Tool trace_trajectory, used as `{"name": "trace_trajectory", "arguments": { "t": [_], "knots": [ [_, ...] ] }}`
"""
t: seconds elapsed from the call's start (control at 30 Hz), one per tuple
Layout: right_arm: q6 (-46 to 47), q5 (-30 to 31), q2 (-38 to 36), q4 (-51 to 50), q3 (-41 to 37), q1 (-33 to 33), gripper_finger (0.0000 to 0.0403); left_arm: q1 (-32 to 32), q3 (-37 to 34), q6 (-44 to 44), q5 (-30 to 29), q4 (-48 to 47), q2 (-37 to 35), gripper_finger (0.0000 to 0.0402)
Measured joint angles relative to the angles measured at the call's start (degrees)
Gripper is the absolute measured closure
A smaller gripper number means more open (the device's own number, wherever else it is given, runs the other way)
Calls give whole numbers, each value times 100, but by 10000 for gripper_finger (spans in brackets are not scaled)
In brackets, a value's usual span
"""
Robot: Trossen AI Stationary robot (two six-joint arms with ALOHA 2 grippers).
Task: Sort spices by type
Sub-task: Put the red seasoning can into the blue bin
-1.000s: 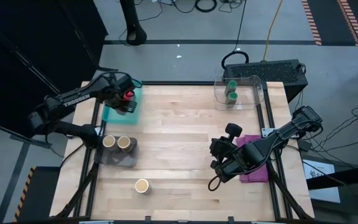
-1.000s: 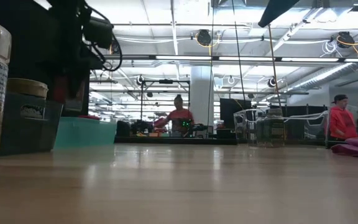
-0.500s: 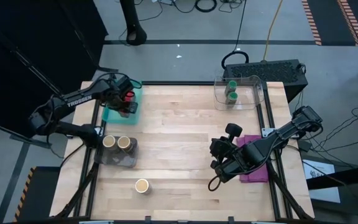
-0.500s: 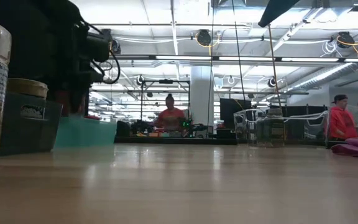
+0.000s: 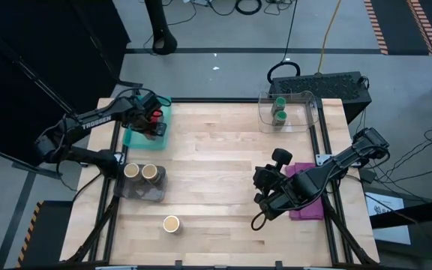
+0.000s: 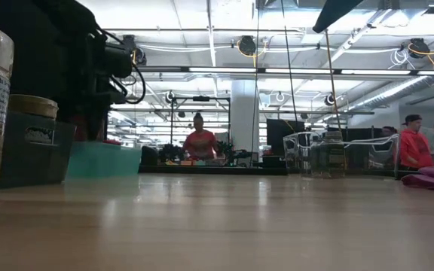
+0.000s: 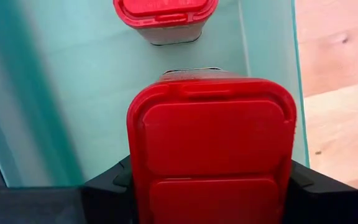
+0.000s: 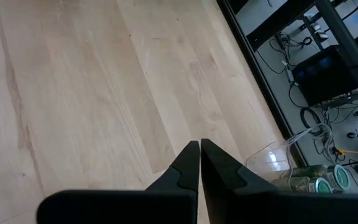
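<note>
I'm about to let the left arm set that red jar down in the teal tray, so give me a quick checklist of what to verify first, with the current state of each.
1. Grip: the left gripper is shut on the red jar, a finger on each side. Ok.
2. Position: that jar hangs over the teal tray, not the wood. Ok.
3. Landing spot: the second red jar already in the tray sits apart from the held one, with bare tray floor between. Ok.
4. Height above the tray floor: cannot tell.
5. Right arm: the right gripper is shut and empty over bare table, well away from the tray. Ok.
6. Still unsorted: one tan jar stands alone on the table. Not in the way. Ok.
</note>
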Motion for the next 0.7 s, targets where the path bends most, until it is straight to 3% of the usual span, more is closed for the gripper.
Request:
{"name": "trace_trajectory", "arguments": {
  "t": [0.7],
  "knots": [
    [-46,2,-2,-13,0,0,403,-11,2,-113,42,62,337,197]
  ]
}}
